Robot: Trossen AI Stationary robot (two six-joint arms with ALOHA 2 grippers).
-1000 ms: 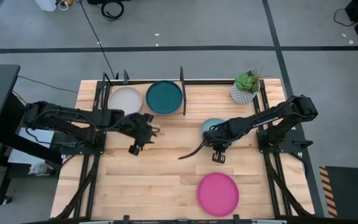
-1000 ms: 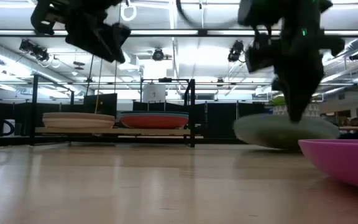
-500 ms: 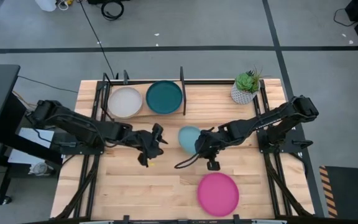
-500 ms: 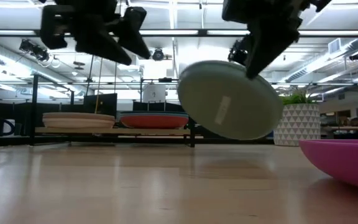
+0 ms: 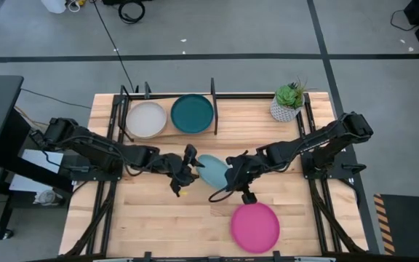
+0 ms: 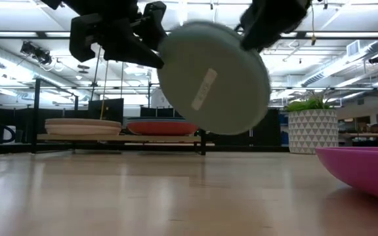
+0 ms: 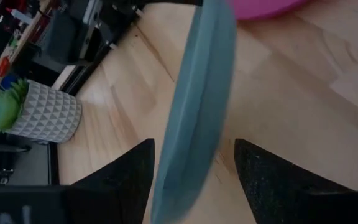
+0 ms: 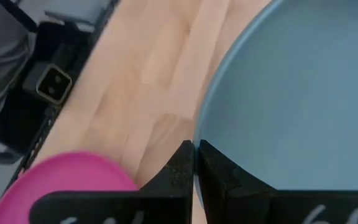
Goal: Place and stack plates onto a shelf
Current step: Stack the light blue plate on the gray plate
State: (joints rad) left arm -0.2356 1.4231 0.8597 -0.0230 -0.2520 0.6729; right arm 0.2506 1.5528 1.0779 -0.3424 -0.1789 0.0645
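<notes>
Handover, desk centre | right end effector (image 5: 229, 172) pinching pale blue plate (image 5: 211, 170) rim | left end effector (image 7: 194, 180) spread, straddling rim at plate's 9 o'clock | risk: early release drops plate.

Matte pale blue plate (image 5: 211, 170) and matte magenta plate (image 5: 254, 227) over smooth, light plank-wood tabletop (image 5: 151, 218).

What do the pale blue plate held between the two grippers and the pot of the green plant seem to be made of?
The pale blue plate, gripped at its rim by the right gripper, looks like matte plastic or glazed ceramic: even colour, no shine, with a sticker underneath. I cannot tell which. The plant pot looks like white moulded ceramic or plastic, with a raised triangle pattern.
</notes>
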